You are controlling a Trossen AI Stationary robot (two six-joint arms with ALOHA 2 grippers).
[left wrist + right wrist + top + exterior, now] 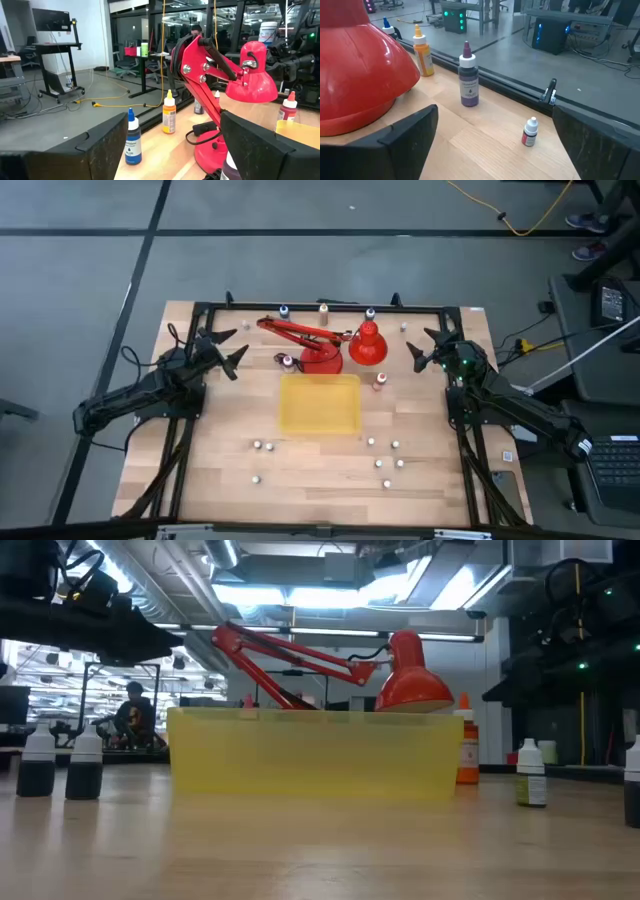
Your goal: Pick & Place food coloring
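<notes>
Across the upper middle of the high view, I see both tools, left tool (238,352) and right tool (421,350), gaping wide and empty, flanking the food coloring (283,311) bottles scattered around the yellow tray (320,405), ready for picking.

Bright overhead strip lights w/ glare in low view; soft shadows.

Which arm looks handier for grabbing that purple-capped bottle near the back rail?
The right one, probably. The right gripper hovers with fingers open on the same side as the purple bottle, which stands just ahead of it. The left gripper waits beyond the red lamp, which blocks its way.
</notes>
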